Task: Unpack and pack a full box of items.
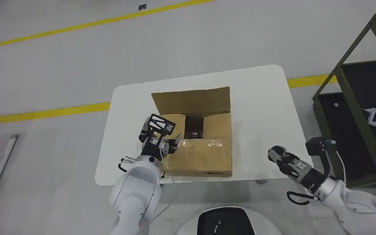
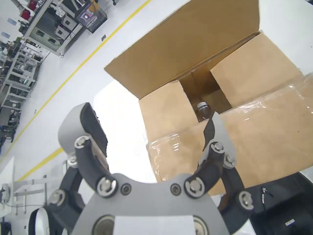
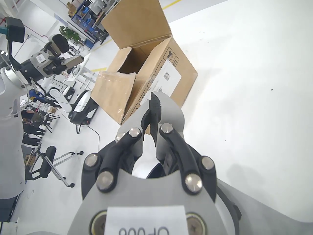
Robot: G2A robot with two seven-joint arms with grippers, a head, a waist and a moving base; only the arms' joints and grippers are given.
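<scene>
Left hand (image 2: 152,118) gapes beside taped cardboard box (image 2: 256,79).

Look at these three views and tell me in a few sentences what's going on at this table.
A two-armed robot is at a white table with a cardboard box on it. The box is partly open: its far flap stands up, and a capped bottle shows through the gap between the inner flaps. The left gripper is open at the box's left edge, holding nothing. The right gripper is shut and empty, over bare table on the other side.
</scene>
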